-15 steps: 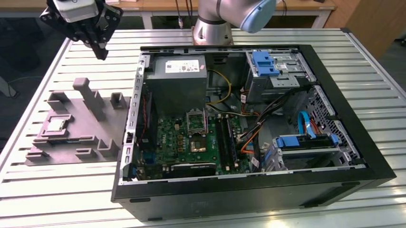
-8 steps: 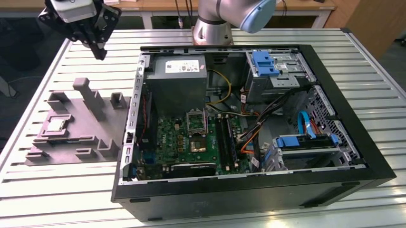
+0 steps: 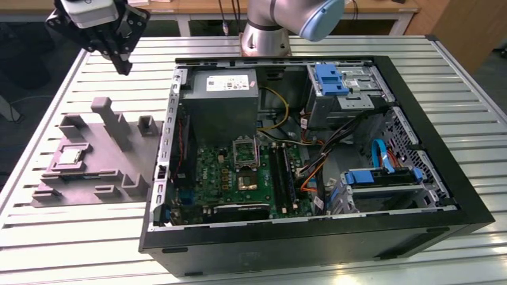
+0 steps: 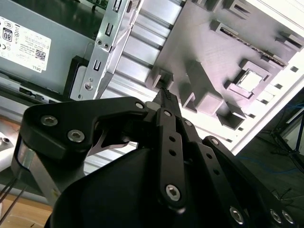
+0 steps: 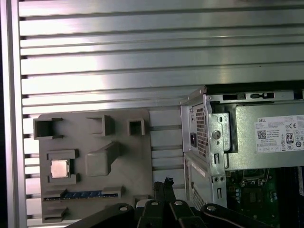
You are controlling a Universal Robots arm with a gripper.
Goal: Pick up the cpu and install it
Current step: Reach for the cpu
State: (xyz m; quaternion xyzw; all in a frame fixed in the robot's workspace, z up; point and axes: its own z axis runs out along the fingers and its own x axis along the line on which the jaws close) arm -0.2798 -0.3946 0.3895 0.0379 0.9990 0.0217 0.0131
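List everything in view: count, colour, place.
small flat square metal-topped cpu: one, silver-grey, in a pocket of the tray.
moulded plastic tray with upright posts: one, grey, on the table, to the exterior view's left of the case.
open computer case: one, black, on its side on the table.
metal power-supply box: one, grey, inside the case.
circuit board with metal-framed socket: one, green, on the case floor.
plastic drive brackets: two, blue, inside the case.
slatted aluminium table: one, silver, under everything.
robot arm: one, silver and pale blue, behind the case.
gripper: one, black, fingers shut and empty, raised beyond the tray.
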